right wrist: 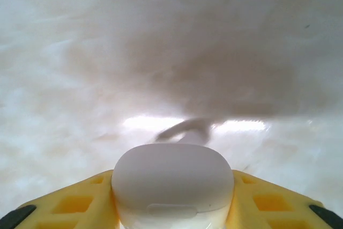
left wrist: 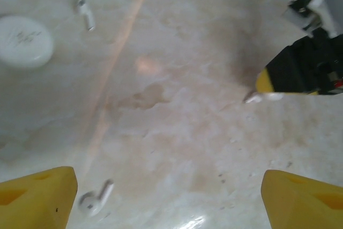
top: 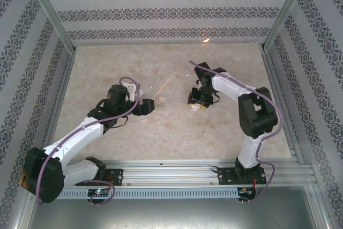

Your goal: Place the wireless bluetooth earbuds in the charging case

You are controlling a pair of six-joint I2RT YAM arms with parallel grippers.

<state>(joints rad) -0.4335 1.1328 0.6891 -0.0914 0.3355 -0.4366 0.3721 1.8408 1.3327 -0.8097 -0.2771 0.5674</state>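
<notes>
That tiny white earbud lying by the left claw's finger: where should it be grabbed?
Probably the thin stem of the earbud, from straight above. It lies flat on the table, stem pointing away from its rounder head, so the open left claw could close across the narrow stem; the bulbous head may slip.

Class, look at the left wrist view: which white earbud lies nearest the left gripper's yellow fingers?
The bottom-left earbud, right beside a yellow finger. The upper earbud by the round case lies much farther away.
</notes>
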